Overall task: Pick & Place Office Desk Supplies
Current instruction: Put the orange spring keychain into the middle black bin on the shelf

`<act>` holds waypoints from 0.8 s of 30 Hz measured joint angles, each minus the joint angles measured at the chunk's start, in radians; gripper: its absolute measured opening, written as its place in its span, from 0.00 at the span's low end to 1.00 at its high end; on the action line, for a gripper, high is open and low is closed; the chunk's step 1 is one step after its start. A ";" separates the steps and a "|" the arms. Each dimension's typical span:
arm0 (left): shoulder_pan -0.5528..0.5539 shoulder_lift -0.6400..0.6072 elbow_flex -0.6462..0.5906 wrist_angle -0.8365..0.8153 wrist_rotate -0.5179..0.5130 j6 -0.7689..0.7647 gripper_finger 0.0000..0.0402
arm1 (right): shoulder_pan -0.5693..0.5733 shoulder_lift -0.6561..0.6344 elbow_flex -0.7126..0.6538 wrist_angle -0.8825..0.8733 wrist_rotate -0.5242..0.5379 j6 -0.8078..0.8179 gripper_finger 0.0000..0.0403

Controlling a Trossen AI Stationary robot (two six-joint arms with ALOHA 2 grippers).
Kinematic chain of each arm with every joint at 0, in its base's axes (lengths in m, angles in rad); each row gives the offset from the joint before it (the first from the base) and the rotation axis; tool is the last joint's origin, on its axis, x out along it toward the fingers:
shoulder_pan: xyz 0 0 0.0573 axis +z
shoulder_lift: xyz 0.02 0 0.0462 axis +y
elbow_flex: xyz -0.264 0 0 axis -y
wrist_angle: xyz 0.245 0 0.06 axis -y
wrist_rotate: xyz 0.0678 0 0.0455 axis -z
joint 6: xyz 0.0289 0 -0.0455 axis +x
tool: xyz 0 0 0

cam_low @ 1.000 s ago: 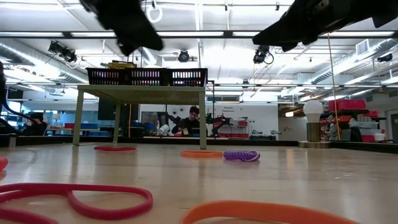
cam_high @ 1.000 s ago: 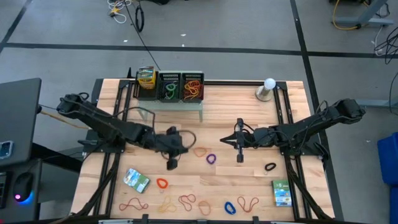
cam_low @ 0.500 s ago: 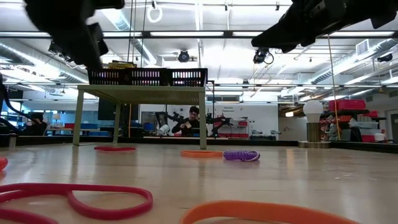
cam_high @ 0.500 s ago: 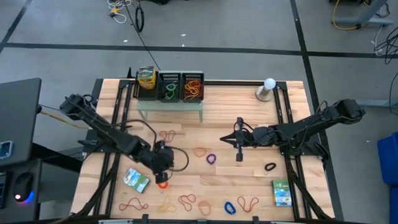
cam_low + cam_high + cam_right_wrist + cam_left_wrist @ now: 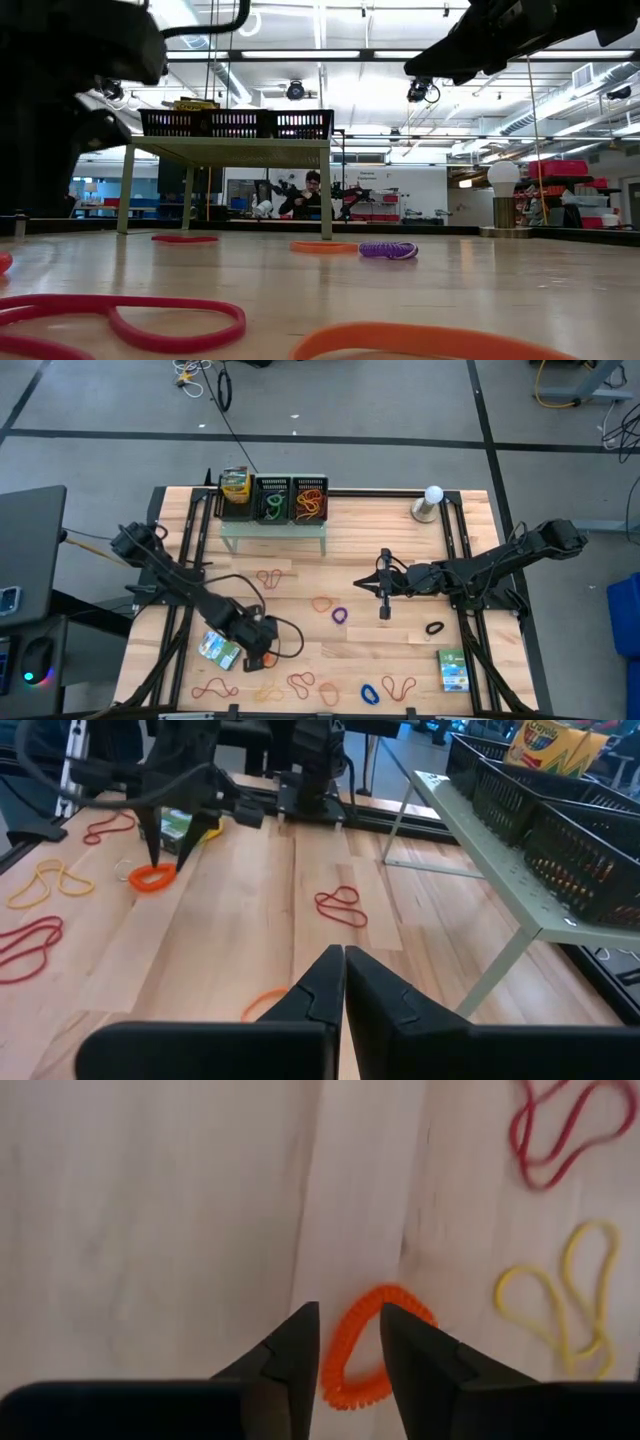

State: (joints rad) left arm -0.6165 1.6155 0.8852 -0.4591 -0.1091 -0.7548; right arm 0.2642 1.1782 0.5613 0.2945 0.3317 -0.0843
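Honestly the risk I saw was the thin orange coil band (image 5: 372, 1342) getting pushed flat or skating away across the wooden table (image 5: 400, 650), since 1 fingertip (image 5: 300, 1342) looked set to land on the loop's edge instead of inside it. The left gripper (image 5: 348, 1332) hung right over it, near the front-left packet (image 5: 218, 649), its 2 fingers parted a bit, straddling 1 side, pinching nothing. The right gripper (image 5: 343, 970) waited mid-table, fingers pressed together and empty.

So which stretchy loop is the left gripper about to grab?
The orange coiled loop. The left gripper straddles its edge, one finger inside the ring. The red loop and yellow loop lie apart, off to one side.
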 joint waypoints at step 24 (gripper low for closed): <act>-0.024 0.068 -0.002 -0.053 -0.027 0.087 0.13 | 0.000 0.000 0.000 -0.001 0.004 -0.008 0.06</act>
State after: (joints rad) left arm -0.6401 1.6830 0.8837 -0.5125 -0.1363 -0.6676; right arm 0.2641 1.1783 0.5613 0.2940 0.3359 -0.0924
